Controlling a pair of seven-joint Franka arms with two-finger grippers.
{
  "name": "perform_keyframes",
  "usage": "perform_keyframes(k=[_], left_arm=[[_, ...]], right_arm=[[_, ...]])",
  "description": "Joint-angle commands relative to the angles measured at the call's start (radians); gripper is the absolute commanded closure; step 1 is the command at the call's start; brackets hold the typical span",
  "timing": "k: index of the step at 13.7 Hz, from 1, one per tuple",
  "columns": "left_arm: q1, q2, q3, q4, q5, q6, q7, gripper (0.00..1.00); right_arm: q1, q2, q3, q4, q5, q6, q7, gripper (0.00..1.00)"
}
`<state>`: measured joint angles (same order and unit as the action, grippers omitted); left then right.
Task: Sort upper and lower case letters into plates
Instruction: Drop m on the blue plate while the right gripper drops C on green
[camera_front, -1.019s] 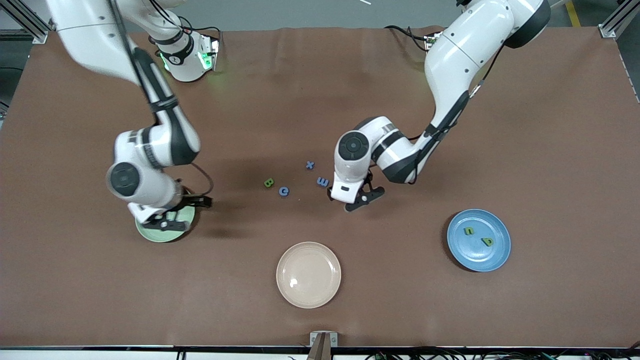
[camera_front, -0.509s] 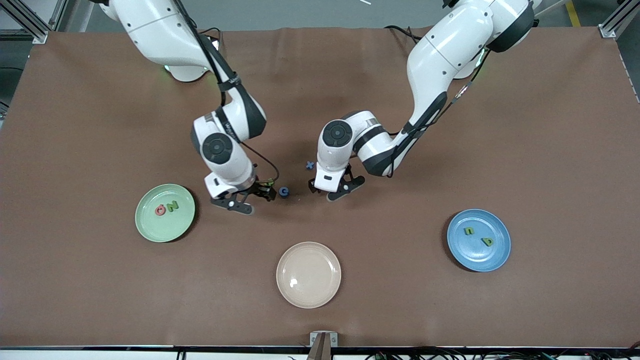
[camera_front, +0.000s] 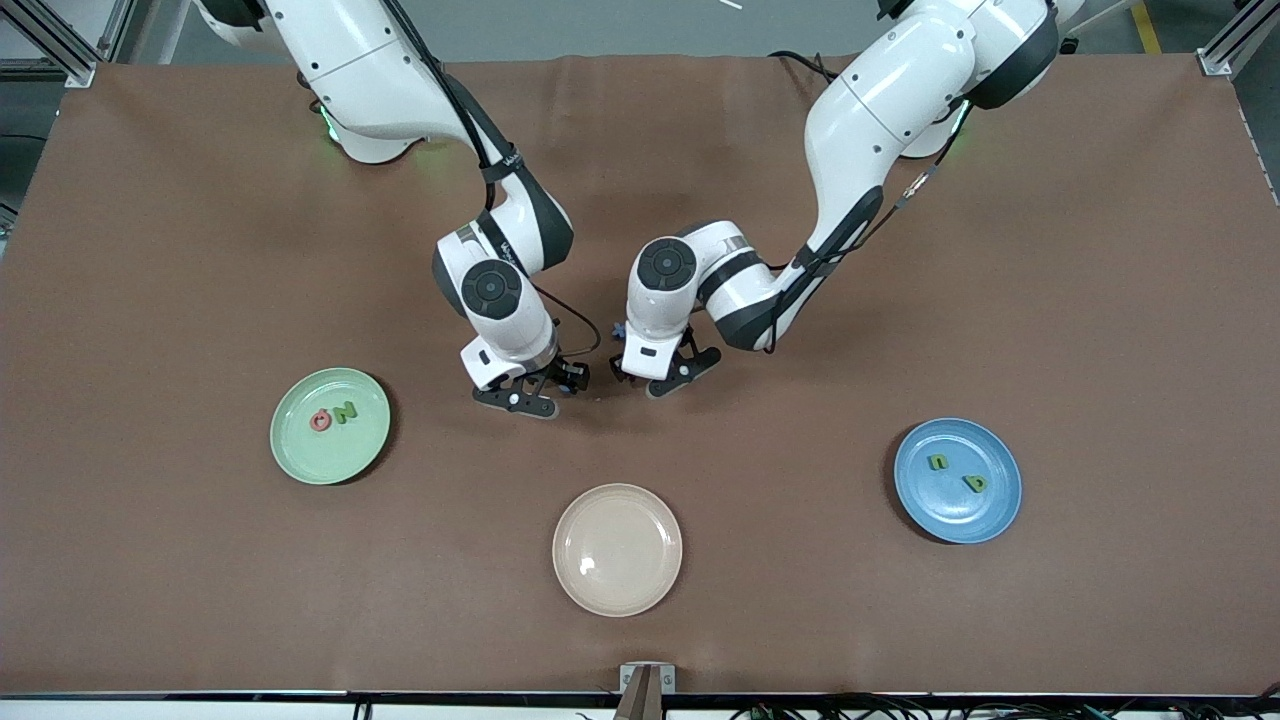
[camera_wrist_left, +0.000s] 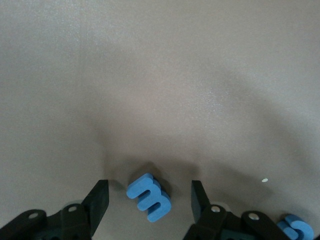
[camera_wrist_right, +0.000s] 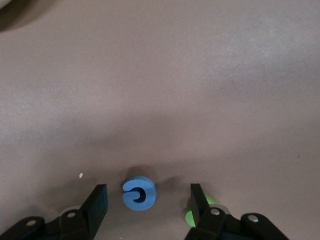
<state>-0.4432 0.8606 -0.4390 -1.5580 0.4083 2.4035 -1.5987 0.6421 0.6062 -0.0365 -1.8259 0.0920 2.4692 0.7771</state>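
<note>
Both arms reach in to mid-table, wrists bent downward, the left gripper (camera_front: 662, 375) and right gripper (camera_front: 540, 393) low and side by side (fingers parted on each, nothing clasped).

The only readable signs are the toy letters themselves. On the green plate (camera_front: 330, 426) lie a red Q (camera_front: 320, 420) and a green N (camera_front: 345, 411), side by side. On the blue plate (camera_front: 958, 480) lie a green n (camera_front: 939, 462) and a green p-like letter (camera_front: 974, 483). On the brown table, at its middle, a blue m (camera_wrist_left: 149, 197) lies flat, and a blue G (camera_wrist_right: 139, 193) lies flat. Apart from a blue x by the left gripper, no other lettering can be read.
</note>
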Motion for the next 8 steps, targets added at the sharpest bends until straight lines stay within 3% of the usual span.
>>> perform_keyframes(k=[1,5,8], left_arm=[[-0.022,0.001,0.010,0.010,-0.009,-0.001,-0.033,0.29],[-0.022,0.008,0.011,0.010,-0.011,-0.001,-0.036,0.41],[-0.011,0.009,0.011,0.010,-0.011,-0.001,-0.035,0.43]], right_arm=[[0.025,0.035,-0.010,0.020,0.008,0.031,0.031,0.25],[0.031,0.047,-0.010,0.033,0.006,0.031,0.033,0.27],[0.040,0.055,-0.011,0.033,0.005,0.033,0.031,0.34]])
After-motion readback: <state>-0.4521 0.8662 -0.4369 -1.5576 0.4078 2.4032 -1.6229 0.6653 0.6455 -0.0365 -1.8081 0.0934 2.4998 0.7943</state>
